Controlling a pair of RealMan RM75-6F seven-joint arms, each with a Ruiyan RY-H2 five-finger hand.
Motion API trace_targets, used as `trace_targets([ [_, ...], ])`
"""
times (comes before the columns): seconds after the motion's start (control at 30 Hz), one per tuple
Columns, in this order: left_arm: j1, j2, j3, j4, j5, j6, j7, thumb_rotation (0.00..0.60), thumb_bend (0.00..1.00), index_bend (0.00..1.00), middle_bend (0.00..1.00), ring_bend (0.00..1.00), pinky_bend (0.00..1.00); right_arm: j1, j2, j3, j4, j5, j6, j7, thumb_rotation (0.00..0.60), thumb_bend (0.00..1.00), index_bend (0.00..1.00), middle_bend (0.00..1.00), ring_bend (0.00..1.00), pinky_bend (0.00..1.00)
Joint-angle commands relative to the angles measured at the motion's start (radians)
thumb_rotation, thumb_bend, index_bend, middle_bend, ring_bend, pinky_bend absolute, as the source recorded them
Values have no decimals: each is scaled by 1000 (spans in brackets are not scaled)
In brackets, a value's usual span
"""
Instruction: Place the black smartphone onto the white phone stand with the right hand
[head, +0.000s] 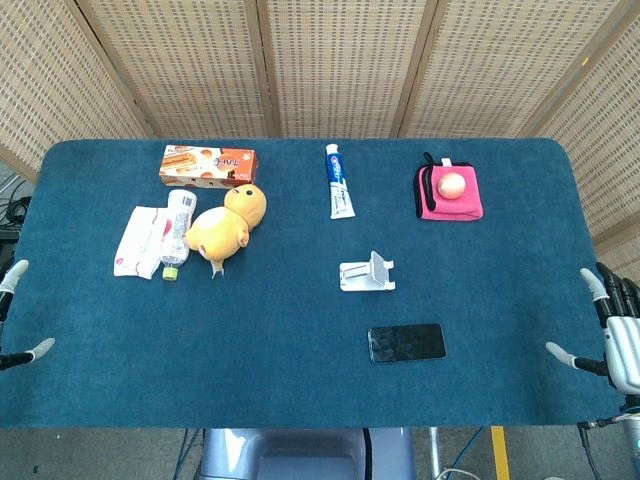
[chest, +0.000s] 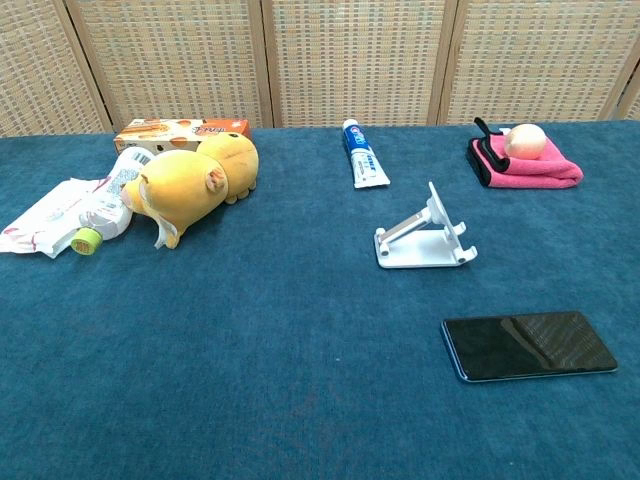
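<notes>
The black smartphone (head: 407, 342) (chest: 527, 345) lies flat on the blue table, screen up, a little nearer the front than the white phone stand (head: 367, 272) (chest: 424, 240). The stand is upright with nothing on it. My right hand (head: 610, 325) hangs at the table's right edge, well right of the phone, fingers spread and holding nothing. Only fingertips of my left hand (head: 12, 320) show at the left edge, apart and holding nothing. Neither hand appears in the chest view.
A yellow plush chick (head: 228, 228) (chest: 192, 182), a bottle (head: 176, 232), a wipes pack (head: 141, 240) and a snack box (head: 207, 165) sit at the left. A toothpaste tube (head: 338, 181) lies at the back centre. A pink cloth with a ball (head: 450, 192) is at the back right.
</notes>
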Motion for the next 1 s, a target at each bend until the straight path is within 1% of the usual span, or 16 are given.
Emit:
trace_targets([
  [0.03, 4, -4, -6, 2, -2, -11, 13, 600, 0, 0, 0, 0, 0, 0, 3, -2, -3, -3, -3, -1, 600, 0, 0, 0, 0, 0],
  [0.27, 18, -2, -19, 4, -3, -9, 3, 600, 0, 0, 0, 0, 0, 15, 16, -28, -13, -43, -43, -11, 600, 0, 0, 0, 0, 0],
  [0.37, 30, 4, -28, 5, -2, 5, -13, 600, 0, 0, 0, 0, 0, 51, 20, -55, -13, -124, -88, -17, 600, 0, 1, 1, 0, 0],
  [0.4, 35, 6, -31, 5, -1, 10, -20, 600, 0, 0, 0, 0, 0, 73, 23, -68, -15, -176, -108, -12, 600, 0, 5, 5, 0, 0],
  [0.43, 37, 8, -33, 5, 0, 12, -24, 600, 0, 0, 0, 0, 0, 86, 23, -74, -14, -205, -117, -5, 600, 0, 16, 14, 0, 0],
  [0.47, 41, 10, -36, 5, 1, 15, -29, 600, 0, 0, 0, 0, 0, 115, 18, -85, -14, -263, -141, 6, 600, 0, 31, 29, 0, 3],
  [0.53, 44, 11, -39, 5, 2, 17, -32, 600, 0, 0, 0, 0, 0, 152, 10, -97, -11, -318, -178, 9, 600, 0, 57, 64, 0, 18],
  [0.63, 48, 13, -43, 5, 1, 12, -33, 600, 0, 0, 0, 0, 0, 214, -25, -98, -11, -367, -253, -52, 600, 0, 83, 107, 19, 41],
  [0.73, 51, 14, -51, 5, -6, 6, -34, 600, 0, 0, 0, 0, 0, 261, -80, -82, -23, -358, -332, -156, 600, 0, 101, 136, 57, 69],
  [0.8, 50, 16, -57, 5, -13, 0, -36, 600, 0, 0, 0, 0, 0, 292, -124, -64, -33, -327, -392, -232, 600, 0, 107, 156, 81, 97],
  [0.9, 48, 17, -65, 6, -24, -12, -37, 600, 0, 0, 0, 0, 0, 324, -176, -42, -42, -270, -462, -323, 600, 0, 113, 178, 110, 141],
  [1.0, 45, 19, -71, 8, -34, -29, -37, 600, 0, 0, 0, 0, 0, 357, -233, -16, -42, -190, -532, -432, 600, 0, 131, 207, 144, 174],
])
